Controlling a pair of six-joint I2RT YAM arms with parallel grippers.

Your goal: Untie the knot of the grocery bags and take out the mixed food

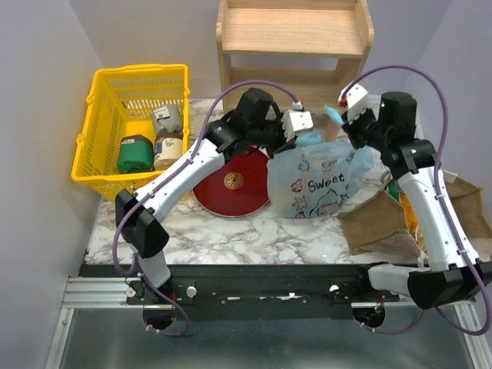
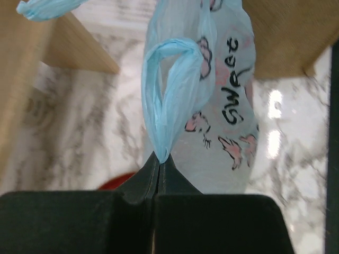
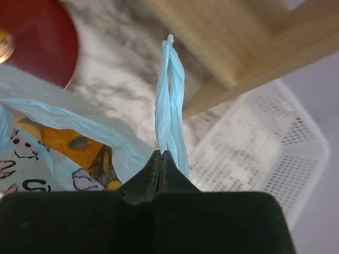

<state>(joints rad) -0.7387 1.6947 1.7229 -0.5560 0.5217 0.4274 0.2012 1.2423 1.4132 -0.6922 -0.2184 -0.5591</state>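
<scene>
Top camera looks down; close wrist cameras share the blue bag.

My marble table, white with grey veins. On it: yellow basket at the far left, red disc lying flat mid-table, light-blue Sweet bag just beside the disc on its right, brown paper bag slumped at the right edge. Wooden shelf stands at the back, white mesh tray beside its foot.

Two bags, one basket, one plate.
</scene>
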